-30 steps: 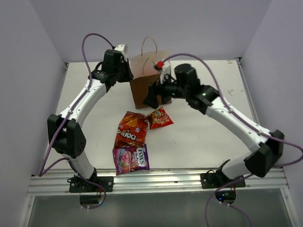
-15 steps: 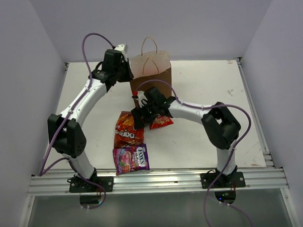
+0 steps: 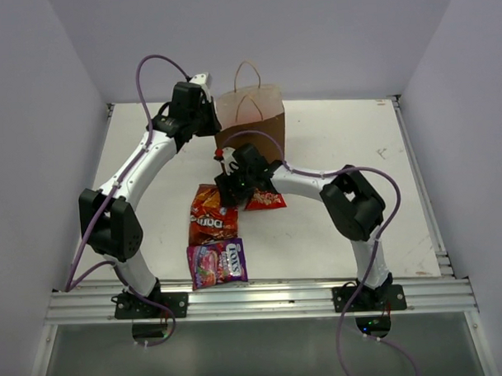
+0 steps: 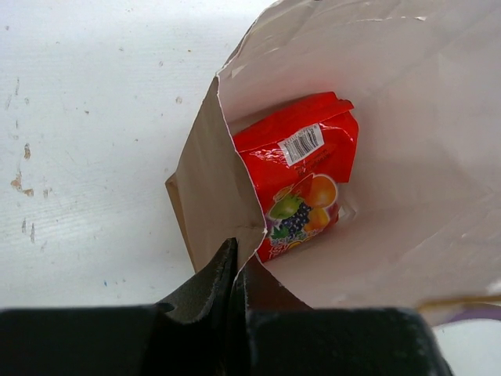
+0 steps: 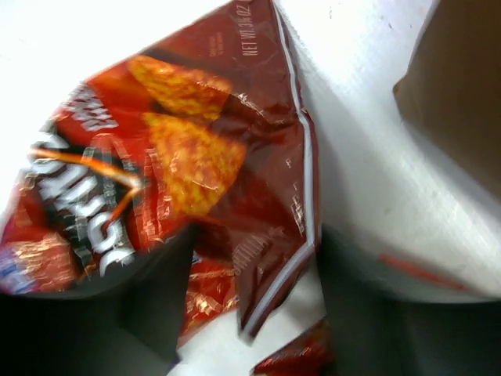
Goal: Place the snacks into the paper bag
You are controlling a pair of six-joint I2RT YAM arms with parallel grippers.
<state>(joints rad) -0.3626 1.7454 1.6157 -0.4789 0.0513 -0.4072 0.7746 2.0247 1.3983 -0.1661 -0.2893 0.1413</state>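
Note:
The brown paper bag (image 3: 250, 114) stands upright at the back. My left gripper (image 3: 206, 117) is shut on its left rim (image 4: 235, 262) and holds the mouth open. The red candy packet (image 4: 301, 176) lies inside on the bag's floor. My right gripper (image 3: 231, 185) is open and low over the table, with its fingers (image 5: 149, 301) on either side of the top corner of the Doritos bag (image 3: 212, 216) (image 5: 196, 157). The small red-orange packet (image 3: 266, 200) lies just right of it. The purple-pink packet (image 3: 216, 262) lies near the front edge.
The paper bag's brown wall (image 5: 462, 86) is close behind my right gripper. The table (image 3: 357, 151) is white, with grey walls on three sides. The front rail (image 3: 263, 299) carries both arm bases.
My right arm has swung from beside the paper bag down and left to the top of the Doritos bag. My left gripper and the bag have not moved.

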